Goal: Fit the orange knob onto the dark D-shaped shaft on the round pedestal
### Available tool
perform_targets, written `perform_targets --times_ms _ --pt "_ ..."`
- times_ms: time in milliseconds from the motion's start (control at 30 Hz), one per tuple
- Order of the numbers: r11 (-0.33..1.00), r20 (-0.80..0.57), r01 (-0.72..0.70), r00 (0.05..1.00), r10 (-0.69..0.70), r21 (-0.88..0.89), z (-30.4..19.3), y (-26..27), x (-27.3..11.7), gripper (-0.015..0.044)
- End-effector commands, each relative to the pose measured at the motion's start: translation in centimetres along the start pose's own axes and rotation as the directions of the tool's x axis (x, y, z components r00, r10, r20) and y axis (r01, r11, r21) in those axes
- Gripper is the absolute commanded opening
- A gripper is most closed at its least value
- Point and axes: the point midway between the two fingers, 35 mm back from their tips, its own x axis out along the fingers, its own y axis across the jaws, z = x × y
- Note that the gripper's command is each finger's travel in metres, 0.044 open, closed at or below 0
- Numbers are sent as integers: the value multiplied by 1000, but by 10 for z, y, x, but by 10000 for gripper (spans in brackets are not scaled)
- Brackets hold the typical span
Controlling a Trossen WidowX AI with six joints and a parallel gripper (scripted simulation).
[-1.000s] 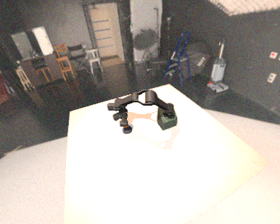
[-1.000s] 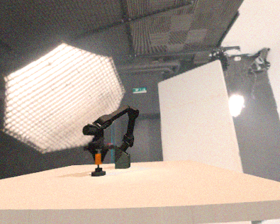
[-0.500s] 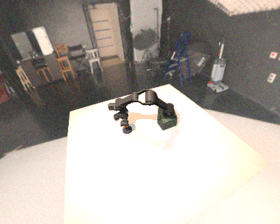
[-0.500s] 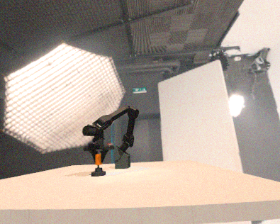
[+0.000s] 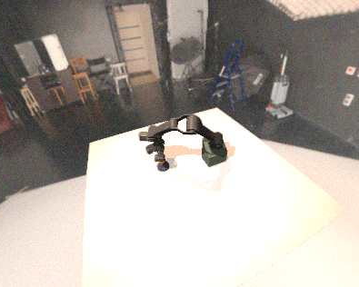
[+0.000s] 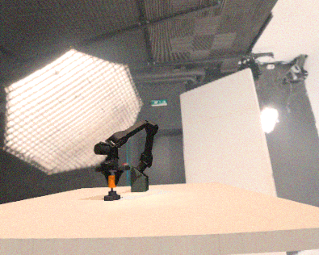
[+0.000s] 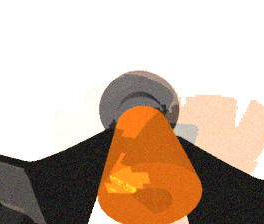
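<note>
The orange knob [image 6: 111, 181] [image 7: 150, 145] is upright between the fingers of my gripper [image 6: 111, 182] [image 7: 145, 137], which is shut on it. In the top view only a sliver of orange shows, just above the pedestal. The round pedestal [image 5: 163, 167] [image 6: 111, 198] [image 7: 114, 95] is dark and stands under the knob. In the exterior view a narrow dark piece, the shaft [image 6: 112, 190], shows between the knob's lower end and the pedestal, so the knob is not down on it. Whether the shaft's tip is inside the hole cannot be seen. The shaft's flat side is hidden.
The arm reaches over from its dark green base block [image 5: 214, 156] [image 6: 140, 183], which stands on the table [image 5: 193, 227] [image 6: 191, 218] beside the pedestal. The arm's shadows fall on the table near the pedestal.
</note>
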Motion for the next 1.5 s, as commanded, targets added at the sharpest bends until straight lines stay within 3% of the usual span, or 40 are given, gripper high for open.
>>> perform_targets --times_ms 0,167,367,1467 --pt "1000 2 1 1000 0 -2 1 1 -3 0" --pt "1000 2 0 1000 -1 23 2 2 -5 0" --pt "979 2 0 1000 0 203 4 4 -6 0" --pt "979 2 0 1000 0 206 0 1 0 0"
